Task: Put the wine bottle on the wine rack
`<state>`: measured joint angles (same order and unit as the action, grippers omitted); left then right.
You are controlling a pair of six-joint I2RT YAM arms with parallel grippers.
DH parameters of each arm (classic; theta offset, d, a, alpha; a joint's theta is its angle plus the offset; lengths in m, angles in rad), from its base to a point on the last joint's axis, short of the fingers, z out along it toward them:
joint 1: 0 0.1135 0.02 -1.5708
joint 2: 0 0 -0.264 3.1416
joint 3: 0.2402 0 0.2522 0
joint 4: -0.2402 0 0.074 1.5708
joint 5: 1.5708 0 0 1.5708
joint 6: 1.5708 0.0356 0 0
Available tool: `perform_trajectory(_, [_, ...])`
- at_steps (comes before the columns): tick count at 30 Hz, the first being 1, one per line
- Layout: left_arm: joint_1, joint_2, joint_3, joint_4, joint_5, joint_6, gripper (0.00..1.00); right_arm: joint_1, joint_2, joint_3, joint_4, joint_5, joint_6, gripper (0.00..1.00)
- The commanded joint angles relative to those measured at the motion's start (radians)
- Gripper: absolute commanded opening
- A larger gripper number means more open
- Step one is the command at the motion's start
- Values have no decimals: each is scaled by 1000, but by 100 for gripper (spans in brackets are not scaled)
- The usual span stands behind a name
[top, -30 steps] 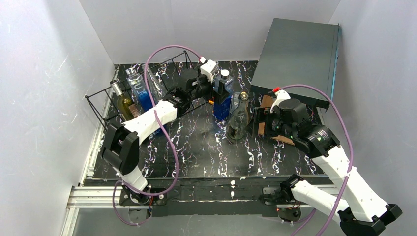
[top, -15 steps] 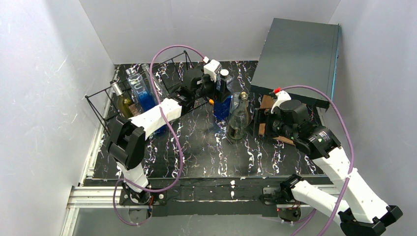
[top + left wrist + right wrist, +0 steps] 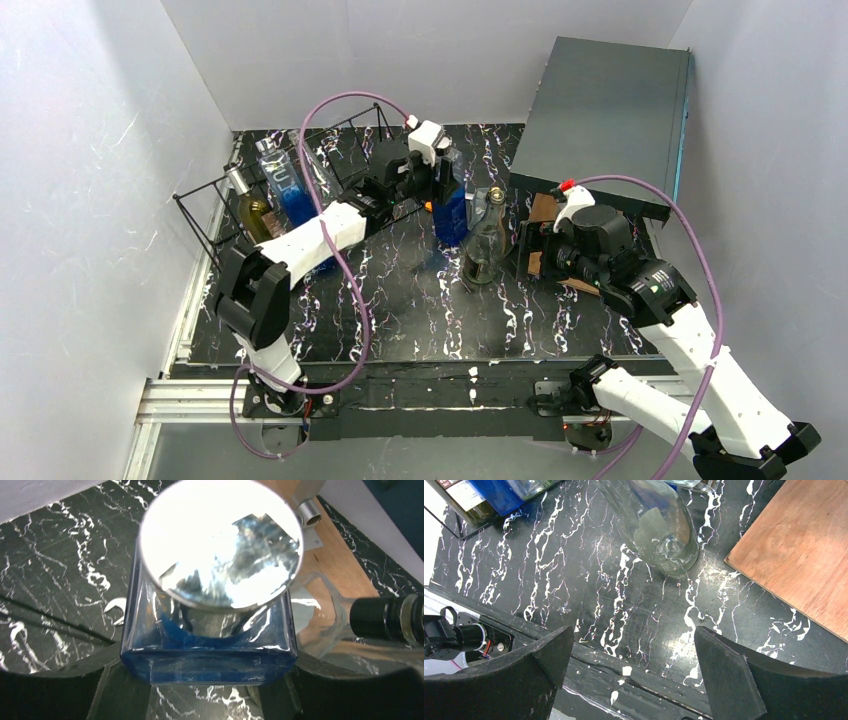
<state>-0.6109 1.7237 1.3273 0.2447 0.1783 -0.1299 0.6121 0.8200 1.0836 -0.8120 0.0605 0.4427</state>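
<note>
Left jaws straddle blue bottle [image 3: 207,662]; overhead hides this.

I look straight down on the blue, square-sided glass wine bottle [image 3: 210,665], silver-capped and upright, standing just right of the black thin-wire wine rack [image 3: 180,196], outside it.

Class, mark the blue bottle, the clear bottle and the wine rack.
blue bottle [image 3: 210,662], left wrist view, near glass wall.
clear bottle [image 3: 659,540], right wrist view, lower body.
wine rack [image 3: 178,198], top view, left wire corner.
</note>
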Motion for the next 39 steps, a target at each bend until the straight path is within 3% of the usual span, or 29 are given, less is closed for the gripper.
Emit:
perform_trajectory(1, [-3,-189,-9,26,-55,28,15,6,-5,12,15,6,-1,100])
perform_trajectory(5, [-4,-299,-7,-45,-145,82,0,6,-2,17,14,5,0,100])
perform_trajectory(20, [41,-626,133,-596,-675,250,0,6,33,42,-5,9,-2,100])
perform_trajectory(28, [274,-721,192,-814,-672,208,0,6,50,48,-9,-1,-2,100])
perform_trajectory(39, [489,-713,153,-815,-757,188,0,5,87,58,-22,-15,8,100])
